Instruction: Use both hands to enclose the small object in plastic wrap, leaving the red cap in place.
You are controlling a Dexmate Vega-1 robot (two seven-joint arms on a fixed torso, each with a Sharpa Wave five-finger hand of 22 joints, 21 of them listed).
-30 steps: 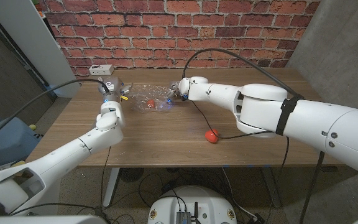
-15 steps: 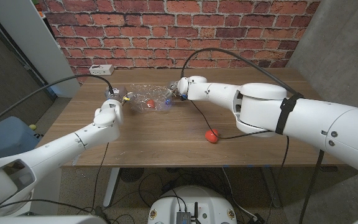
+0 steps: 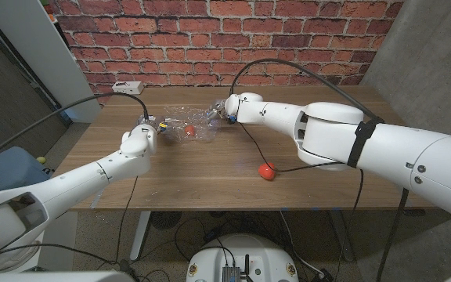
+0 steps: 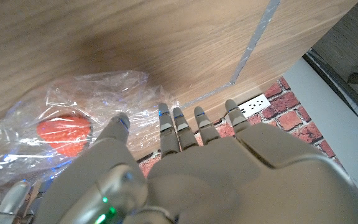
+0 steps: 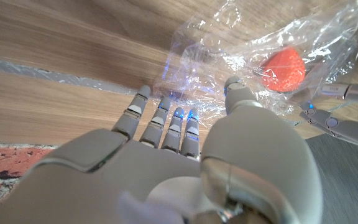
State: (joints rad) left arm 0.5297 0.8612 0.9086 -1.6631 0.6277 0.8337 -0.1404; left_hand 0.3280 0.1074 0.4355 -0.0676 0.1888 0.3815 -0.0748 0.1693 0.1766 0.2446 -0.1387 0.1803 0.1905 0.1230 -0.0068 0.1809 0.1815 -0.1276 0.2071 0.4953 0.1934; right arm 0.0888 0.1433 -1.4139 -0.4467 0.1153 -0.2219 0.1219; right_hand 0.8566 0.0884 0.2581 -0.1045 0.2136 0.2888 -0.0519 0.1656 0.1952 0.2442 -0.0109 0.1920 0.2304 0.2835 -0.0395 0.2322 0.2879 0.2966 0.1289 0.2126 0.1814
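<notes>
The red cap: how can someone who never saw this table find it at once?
Look at the wooden table in front of the brick wall. The red cap lies bare near the front edge, beside a black cable. The other red object sits farther back inside plastic wrap, between the two hands.

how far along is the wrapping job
Done: the small red object lies inside the crumpled plastic wrap. In hand: left hand and right hand touch the wrap's opposite ends. Left: closing the loose wrap. The red cap sits apart, untouched.
</notes>
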